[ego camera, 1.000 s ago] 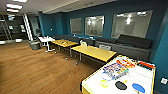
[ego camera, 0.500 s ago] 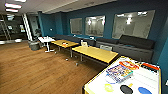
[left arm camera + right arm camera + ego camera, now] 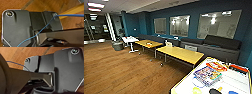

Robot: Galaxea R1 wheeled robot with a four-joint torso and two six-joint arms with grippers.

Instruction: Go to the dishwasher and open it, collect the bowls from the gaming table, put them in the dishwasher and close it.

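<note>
The gaming table (image 3: 239, 82) stands at the lower right of the head view, white top with a yellow edge; coloured items lie on it, among them an orange ring-shaped piece (image 3: 216, 66) and a multicoloured flat piece (image 3: 207, 75), too blurred to identify. Beyond it, two yellow-topped desks (image 3: 180, 53) stand in a row in front of a dark sofa (image 3: 214, 45) that runs along the blue wall (image 3: 194, 10) with windows; a small white desk (image 3: 129, 40) stands farther off; wooden floor (image 3: 121, 70) throughout. Both wrist views show the wooden floor under the robot's own dark parts; a blue cable (image 3: 70, 15) crosses the left wrist view. Whether the fingers on either arm are apart or together cannot be told.
</note>
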